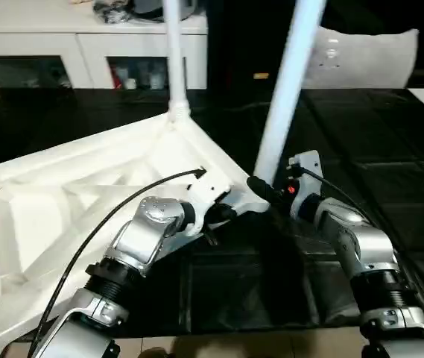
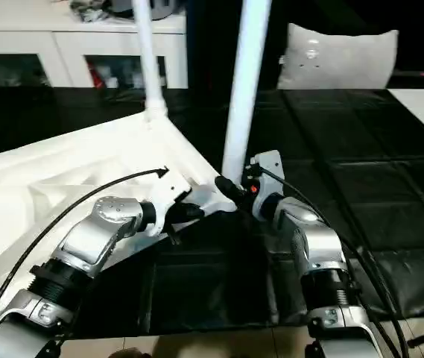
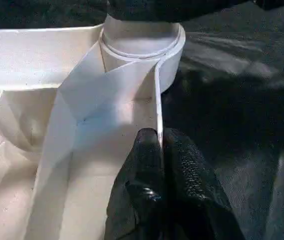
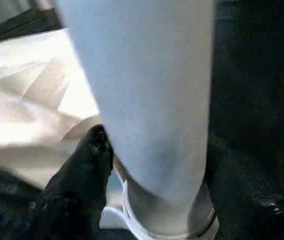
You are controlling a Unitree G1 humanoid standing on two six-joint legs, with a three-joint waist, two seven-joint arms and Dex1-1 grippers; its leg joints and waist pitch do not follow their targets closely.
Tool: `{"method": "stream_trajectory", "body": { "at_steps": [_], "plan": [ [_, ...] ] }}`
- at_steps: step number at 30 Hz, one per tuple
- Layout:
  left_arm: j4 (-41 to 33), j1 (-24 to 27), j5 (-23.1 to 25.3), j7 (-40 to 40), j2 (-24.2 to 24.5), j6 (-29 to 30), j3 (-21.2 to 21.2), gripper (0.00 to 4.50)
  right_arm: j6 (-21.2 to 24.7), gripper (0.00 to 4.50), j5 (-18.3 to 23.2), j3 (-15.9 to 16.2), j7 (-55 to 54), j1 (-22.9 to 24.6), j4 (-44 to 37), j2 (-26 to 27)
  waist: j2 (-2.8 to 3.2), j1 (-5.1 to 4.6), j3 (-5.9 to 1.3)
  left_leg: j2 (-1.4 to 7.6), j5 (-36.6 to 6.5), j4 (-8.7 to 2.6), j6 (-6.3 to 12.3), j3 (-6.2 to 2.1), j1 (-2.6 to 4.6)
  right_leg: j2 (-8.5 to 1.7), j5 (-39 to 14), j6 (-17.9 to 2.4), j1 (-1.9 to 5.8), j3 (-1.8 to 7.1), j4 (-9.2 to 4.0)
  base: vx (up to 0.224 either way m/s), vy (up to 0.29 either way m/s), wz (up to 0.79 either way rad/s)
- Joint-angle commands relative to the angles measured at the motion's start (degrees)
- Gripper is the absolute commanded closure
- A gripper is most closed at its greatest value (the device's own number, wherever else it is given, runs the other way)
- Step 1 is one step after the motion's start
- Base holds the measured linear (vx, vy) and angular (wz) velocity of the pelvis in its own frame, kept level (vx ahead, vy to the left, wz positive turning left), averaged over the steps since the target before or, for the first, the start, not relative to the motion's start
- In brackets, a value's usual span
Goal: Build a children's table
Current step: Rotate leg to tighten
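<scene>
Left gripper [image 3: 159, 150] pinching tabletop [image 1: 62, 201] rim, cabinet [image 1: 85, 56] behind

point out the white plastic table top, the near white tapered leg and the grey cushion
white plastic table top [image 1: 55, 201], left eye view, ribbed underside
near white tapered round leg [image 1: 286, 89], left eye view, mid shaft
grey cushion [image 2: 338, 56], right eye view, its front face

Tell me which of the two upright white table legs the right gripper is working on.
The nearer white round leg, standing in the white plastic tabletop's near corner socket, with the right gripper at its base. The other leg stands at the far corner, with no gripper near it.
</scene>
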Motion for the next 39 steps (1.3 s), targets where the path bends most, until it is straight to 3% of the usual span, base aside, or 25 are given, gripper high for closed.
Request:
{"method": "stream_trajectory", "body": {
  "at_steps": [1,3,9,12,17,19,20,24,31,34,39],
  "plan": [
    [-3.5,-0.5,-0.8,-3.2,0.6,-3.5,-1.1,4.5,-0.8,1.24,1.0,2.1,4.5,0.9,-3.8,-1.4,-0.23,0.43,-4.16,2.43,-10.2,-3.71,2.87,-0.7,0.45,-4.28,-13.4,-9.7,3.84,2.86,-4.6,0.0,0.0,0.0],
    [-3.4,-0.3,-1.1,-5.3,2.0,-5.3,-1.6,4.5,-0.9,1.01,1.2,2.5,7.5,1.9,-6.2,-3.7,-0.23,0.63,-4.06,2.43,-11.2,-3.76,2.83,-0.71,0.46,-4.33,-15.8,-8.6,3.79,2.92,-4.85,0.0,0.0,0.0],
    [-3.5,0.2,-2.3,-12.4,6.0,-9.4,-2.8,4.5,-0.7,0.52,2.4,2.9,16.3,3.2,-8.8,-9.0,-0.05,1.37,-3.97,2.68,-13.3,-4.0,2.17,-0.89,0.87,-4.41,-19.1,-7.8,3.56,2.88,-5.17,0.0,0.0,0.0],
    [-4.0,0.9,-3.4,-19.3,9.4,-13.6,-4.2,4.5,-1.7,0.14,2.5,4.4,22.2,2.9,-8.4,-13.0,-0.11,1.92,-4.07,2.73,-13.0,-3.91,1.91,-0.82,0.91,-4.5,-17.8,-8.6,3.51,2.97,-4.88,0.0,0.0,0.0],
    [-3.9,1.0,-3.8,-24.3,12.1,-15.6,-5.5,4.5,-1.4,0.14,3.1,8.2,32.7,4.3,-10.1,-18.0,-0.15,2.7,-4.01,3.09,-12.8,-3.88,2.73,-0.73,0.87,-4.52,-16.4,-9.4,3.57,3.07,-4.51,0.0,0.0,0.0],
    [-3.7,0.9,-3.7,-25.8,13.0,-16.4,-6.0,4.5,-1.2,0.43,3.4,8.2,34.2,4.3,-9.8,-18.4,-0.34,2.75,-4.06,3.0,-12.7,-3.84,2.59,-0.74,0.75,-4.63,-16.9,-9.6,3.63,3.0,-4.5,0.0,0.0,0.0],
    [-3.6,0.8,-3.8,-27.3,13.6,-17.1,-6.3,4.5,-1.5,0.45,3.5,8.4,35.2,4.0,-9.2,-18.5,-0.79,2.71,-3.99,2.99,-12.6,-3.85,2.56,-0.68,0.8,-4.61,-17.8,-9.5,3.54,2.97,-4.59,0.0,0.0,0.0],
    [-3.1,0.3,-3.9,-29.8,14.4,-19.1,-7.2,4.5,-4.0,0.91,3.2,9.6,38.5,3.3,-7.3,-18.8,-1.0,2.77,-3.86,3.06,-13.5,-3.89,2.27,-0.67,0.98,-4.8,-21.5,-8.6,3.34,2.99,-4.95,0.0,0.0,0.0],
    [-2.5,0.4,-4.0,-31.0,14.5,-20.4,-7.2,4.5,-4.0,1.47,3.7,10.8,42.8,3.2,-5.7,-19.2,-0.97,2.87,-3.89,3.09,-13.3,-3.91,2.29,-0.76,0.9,-4.78,-22.3,-8.2,3.36,2.93,-4.95,0.0,0.0,0.0],
    [-2.2,0.5,-4.0,-31.1,14.4,-20.7,-7.1,4.5,-4.7,1.8,3.8,10.8,43.6,3.3,-4.9,-19.1,-1.25,2.87,-3.94,3.04,-12.7,-3.83,2.49,-0.68,0.87,-4.78,-21.3,-8.4,3.41,2.93,-4.82,0.0,0.0,0.0],
    [-2.3,0.8,-4.3,-31.0,14.3,-20.7,-6.9,4.5,-5.7,2.24,4.4,10.7,45.3,3.9,-3.2,-18.4,-1.07,2.92,-3.95,3.05,-12.5,-3.77,2.61,-0.62,0.9,-4.73,-21.4,-8.6,3.35,2.86,-4.88,0.0,0.0,0.0]
  ]
}}
